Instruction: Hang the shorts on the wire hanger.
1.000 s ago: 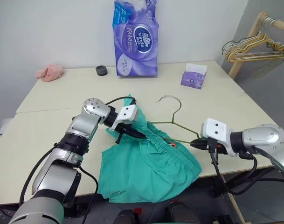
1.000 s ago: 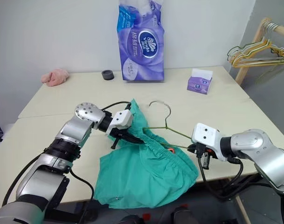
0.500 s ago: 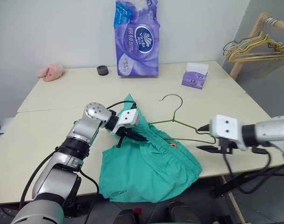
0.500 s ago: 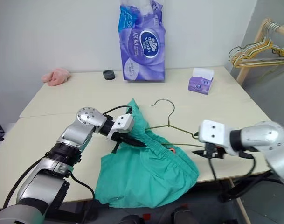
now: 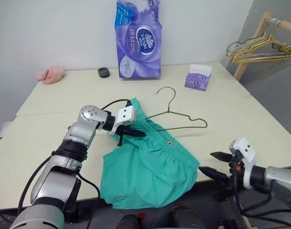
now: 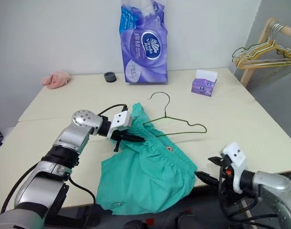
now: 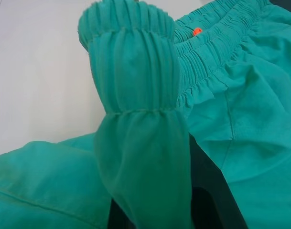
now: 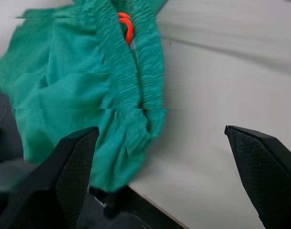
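I am watching the left hand point(image 5: 135, 134) pinching the gathered waistband of the shorts point(image 5: 150, 164), its two fingers clamped together on a fold of teal fabric that is standing up between them in the left wrist view. The shorts are lying spread on the cream surface point(image 5: 54, 133), their lower part drooping over its near edge. The wire hanger point(image 5: 176, 119) is sitting a little above the surface with its hook pointing toward the far side, one end of its frame tucked inside the waistband beside the left hand, the other end sticking out over bare surface. The right hand point(image 5: 217, 164) is sitting low off the near edge of the surface, well apart from the hanger, its fingers spread wide and gripping nothing. Further back I am seeing a tall purple tissue pack point(image 5: 138, 40), a small tissue box point(image 5: 198, 78), a pink cloth point(image 5: 50, 74) and a small dark cap point(image 5: 103, 72)
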Robot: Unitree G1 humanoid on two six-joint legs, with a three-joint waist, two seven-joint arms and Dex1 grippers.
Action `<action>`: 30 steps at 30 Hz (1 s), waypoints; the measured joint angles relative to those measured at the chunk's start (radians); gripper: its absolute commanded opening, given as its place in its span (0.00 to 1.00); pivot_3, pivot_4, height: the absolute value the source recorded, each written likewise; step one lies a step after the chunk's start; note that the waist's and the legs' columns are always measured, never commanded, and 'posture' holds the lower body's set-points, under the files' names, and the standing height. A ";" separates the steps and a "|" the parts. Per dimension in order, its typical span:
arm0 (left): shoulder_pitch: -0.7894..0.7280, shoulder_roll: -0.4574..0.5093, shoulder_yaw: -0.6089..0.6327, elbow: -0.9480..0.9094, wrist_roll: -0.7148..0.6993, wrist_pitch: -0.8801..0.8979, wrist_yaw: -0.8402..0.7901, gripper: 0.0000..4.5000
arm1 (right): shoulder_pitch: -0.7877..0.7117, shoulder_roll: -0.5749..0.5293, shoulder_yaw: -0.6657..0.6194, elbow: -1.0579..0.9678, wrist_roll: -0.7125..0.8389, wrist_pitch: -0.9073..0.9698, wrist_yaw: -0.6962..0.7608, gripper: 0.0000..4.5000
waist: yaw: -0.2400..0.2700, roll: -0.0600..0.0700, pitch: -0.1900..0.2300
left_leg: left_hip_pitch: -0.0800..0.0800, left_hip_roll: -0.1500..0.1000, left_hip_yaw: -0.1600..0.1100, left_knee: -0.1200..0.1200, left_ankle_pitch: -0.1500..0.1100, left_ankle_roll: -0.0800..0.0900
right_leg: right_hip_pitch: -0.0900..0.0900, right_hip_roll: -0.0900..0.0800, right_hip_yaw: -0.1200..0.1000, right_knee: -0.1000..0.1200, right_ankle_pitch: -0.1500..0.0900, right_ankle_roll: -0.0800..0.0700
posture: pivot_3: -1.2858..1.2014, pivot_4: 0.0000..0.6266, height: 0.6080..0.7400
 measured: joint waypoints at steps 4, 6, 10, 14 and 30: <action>0.000 0.003 0.000 -0.001 0.000 0.008 -0.001 0.01 | 0.002 0.053 0.039 0.003 0.026 0.036 -0.070 1.00 | 0.000 0.000 0.000 | 0.000 0.000 0.000 0.000 0.000 0.000 | 0.000 0.000 0.000 0.000 0.000 0.000 | 0.44 0.10 1.00; 0.000 0.003 0.000 -0.001 0.000 0.010 -0.001 0.01 | -0.003 0.056 0.054 0.011 0.038 0.045 -0.090 1.00 | 0.000 0.000 0.000 | 0.000 0.000 0.000 0.000 0.000 0.000 | 0.000 0.000 0.000 0.000 0.000 0.000 | 0.44 0.09 1.00; 0.000 0.003 0.000 -0.002 0.000 0.011 -0.001 0.01 | -0.008 0.066 0.104 0.047 0.037 0.050 -0.119 1.00 | -0.001 0.000 0.000 | 0.000 0.000 0.000 0.000 0.000 0.000 | 0.000 0.000 0.000 0.000 0.000 0.000 | 0.45 0.09 1.00; 0.000 0.003 0.000 -0.005 0.000 0.013 -0.001 0.01 | -0.006 0.063 0.130 0.090 0.021 0.027 -0.140 1.00 | -0.001 0.000 0.000 | 0.000 0.000 0.000 0.000 0.000 0.000 | 0.000 0.000 0.000 0.000 0.000 0.000 | 0.45 0.09 1.00; 0.000 0.004 0.001 -0.014 -0.005 0.027 0.000 0.01 | -0.105 0.087 0.238 0.135 0.004 0.011 -0.208 0.25 | -0.001 0.000 0.000 | 0.000 0.000 0.000 0.000 0.000 0.000 | 0.000 0.001 0.000 0.000 0.000 0.000 | 0.45 0.08 1.00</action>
